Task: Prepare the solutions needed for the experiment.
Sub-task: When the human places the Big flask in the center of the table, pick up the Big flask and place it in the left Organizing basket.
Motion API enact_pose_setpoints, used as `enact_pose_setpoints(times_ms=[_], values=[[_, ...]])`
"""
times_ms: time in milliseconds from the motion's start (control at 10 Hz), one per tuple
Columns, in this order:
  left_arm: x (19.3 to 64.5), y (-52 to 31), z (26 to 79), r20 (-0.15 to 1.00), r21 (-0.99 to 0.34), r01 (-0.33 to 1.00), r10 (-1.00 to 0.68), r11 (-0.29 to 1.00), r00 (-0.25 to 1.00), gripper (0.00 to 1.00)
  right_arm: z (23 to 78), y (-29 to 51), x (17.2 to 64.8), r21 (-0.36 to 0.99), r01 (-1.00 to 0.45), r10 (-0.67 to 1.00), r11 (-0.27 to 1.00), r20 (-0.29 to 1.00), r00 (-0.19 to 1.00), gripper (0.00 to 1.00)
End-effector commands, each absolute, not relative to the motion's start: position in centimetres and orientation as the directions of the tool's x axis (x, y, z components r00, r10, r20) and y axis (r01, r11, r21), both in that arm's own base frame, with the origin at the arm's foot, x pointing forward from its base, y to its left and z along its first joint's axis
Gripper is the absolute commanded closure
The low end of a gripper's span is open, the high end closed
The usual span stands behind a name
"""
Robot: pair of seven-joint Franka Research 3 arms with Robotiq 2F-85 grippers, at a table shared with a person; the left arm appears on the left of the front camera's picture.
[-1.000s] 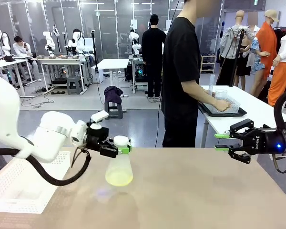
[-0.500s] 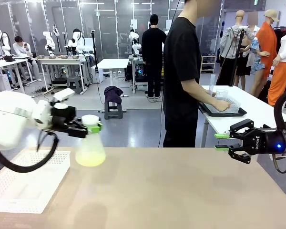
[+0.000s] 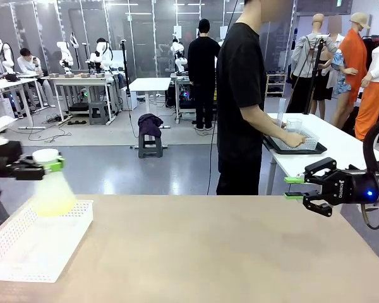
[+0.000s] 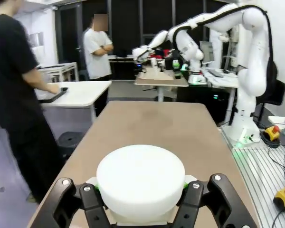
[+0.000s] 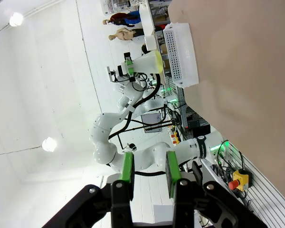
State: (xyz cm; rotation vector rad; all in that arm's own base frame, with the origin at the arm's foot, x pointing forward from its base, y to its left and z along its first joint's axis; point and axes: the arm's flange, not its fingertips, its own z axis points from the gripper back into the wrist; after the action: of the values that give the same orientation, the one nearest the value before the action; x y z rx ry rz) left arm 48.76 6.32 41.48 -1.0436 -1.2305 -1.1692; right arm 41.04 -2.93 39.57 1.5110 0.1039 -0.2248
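My left gripper [image 3: 48, 165] is shut on the neck of a translucent conical flask [image 3: 50, 189] with a white cap [image 4: 140, 175]. A shallow layer of pale yellow-green solution [image 3: 52, 206] sits in its base. The flask hangs upright just above the far edge of the white perforated tray [image 3: 25, 252] at the table's left. In the left wrist view the cap sits between my fingers [image 4: 96, 197]. My right gripper [image 3: 294, 187] hovers open and empty over the table's right edge. The right wrist view shows the right gripper [image 5: 149, 171] and, far off, the flask [image 5: 147, 61].
The tan table [image 3: 227, 252] stretches bare between the tray and my right gripper. A person in black [image 3: 240, 95] stands beyond the far edge, turned to another table, with hands at a black tray [image 3: 290, 144].
My left arm has carried the flask leftward from the table's middle to above the white tray. The right gripper has not moved.
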Motion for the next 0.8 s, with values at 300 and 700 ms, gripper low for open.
enact_pose_setpoints(times_ms=[300, 700], values=[[46.7, 11.6, 37.6, 0.997, 0.056, 0.987, -0.055, 0.149, -0.048, 0.89, 39.7, -2.9, 41.0, 0.977, 0.208, -0.080, 0.041, -0.204, 0.976, 0.64], [47.1, 12.2, 35.2, 0.998, 0.066, 0.989, -0.017, 0.131, -0.064, 0.89, 39.7, -2.9, 41.0, 0.977, 0.208, -0.080, 0.041, -0.204, 0.976, 0.64]])
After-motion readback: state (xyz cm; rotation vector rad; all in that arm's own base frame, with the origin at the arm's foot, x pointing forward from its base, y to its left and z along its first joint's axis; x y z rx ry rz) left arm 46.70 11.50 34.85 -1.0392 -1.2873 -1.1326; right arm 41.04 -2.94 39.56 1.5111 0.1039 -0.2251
